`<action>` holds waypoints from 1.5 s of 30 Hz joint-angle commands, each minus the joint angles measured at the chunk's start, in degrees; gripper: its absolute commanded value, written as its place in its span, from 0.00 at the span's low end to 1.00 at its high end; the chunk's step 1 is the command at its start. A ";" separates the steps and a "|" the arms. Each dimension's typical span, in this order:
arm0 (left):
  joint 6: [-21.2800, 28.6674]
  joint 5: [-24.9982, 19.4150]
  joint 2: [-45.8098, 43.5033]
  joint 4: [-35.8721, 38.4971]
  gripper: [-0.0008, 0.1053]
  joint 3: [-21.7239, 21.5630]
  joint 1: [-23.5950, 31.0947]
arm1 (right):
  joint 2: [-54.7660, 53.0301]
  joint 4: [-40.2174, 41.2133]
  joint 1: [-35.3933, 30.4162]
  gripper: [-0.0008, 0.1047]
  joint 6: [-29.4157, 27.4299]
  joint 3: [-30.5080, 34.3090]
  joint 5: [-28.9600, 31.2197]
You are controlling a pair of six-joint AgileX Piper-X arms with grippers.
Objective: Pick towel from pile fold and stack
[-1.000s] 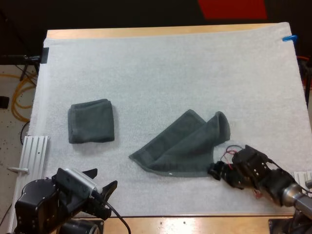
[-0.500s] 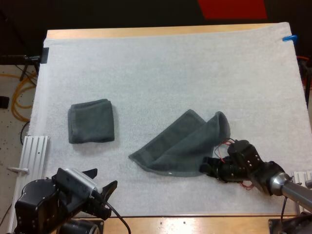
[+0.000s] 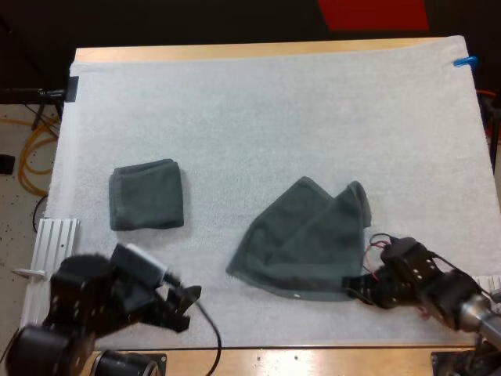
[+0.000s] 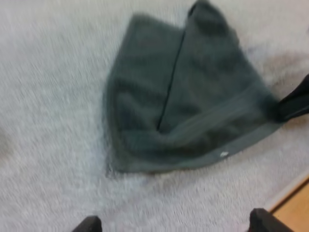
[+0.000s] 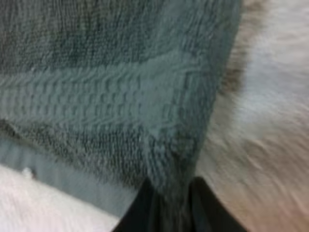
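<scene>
Mat, white: lies under the towel, which is spread flat and partly folded over itself. Folded towel: well apart, to the towel's left. Right gripper: clamped on the towel's near right corner; left gripper: fingers wide, holding nothing, near the towel's front left.

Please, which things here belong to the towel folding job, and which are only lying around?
For the job:
- loose towel, its corner pinched by the right gripper
- folded towel
- left gripper, open, clear of both towels

Only lying about:
- ribbed metal plate near the left arm
- white mat, only the work surface
</scene>
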 commanded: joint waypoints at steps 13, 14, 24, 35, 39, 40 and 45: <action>-2.41 7.86 25.09 -10.12 0.58 -0.07 -6.19 | -14.35 14.18 -0.08 0.01 -0.98 0.16 3.11; -2.56 7.86 28.09 -10.46 0.58 -0.07 -7.67 | -14.45 14.68 -0.08 0.01 -0.83 0.16 3.22; -4.56 7.37 47.75 -18.32 0.58 -0.07 -16.00 | -14.45 14.77 -0.08 0.01 -0.79 0.16 3.23; -11.59 0.60 58.26 -27.26 0.58 -0.07 -18.94 | -14.45 14.77 -0.08 0.01 -0.79 0.16 3.23; -12.15 0.53 58.71 -27.90 0.55 -0.07 -18.93 | -14.45 14.77 -0.08 0.01 -0.79 0.16 3.23; -12.15 0.65 58.71 -27.89 0.54 -0.07 -18.93 | -14.45 14.77 -0.08 0.01 -0.79 0.16 3.23; -12.57 0.79 58.71 -28.26 0.54 -0.07 -18.93 | -14.45 14.48 -0.08 0.01 -0.79 0.16 3.23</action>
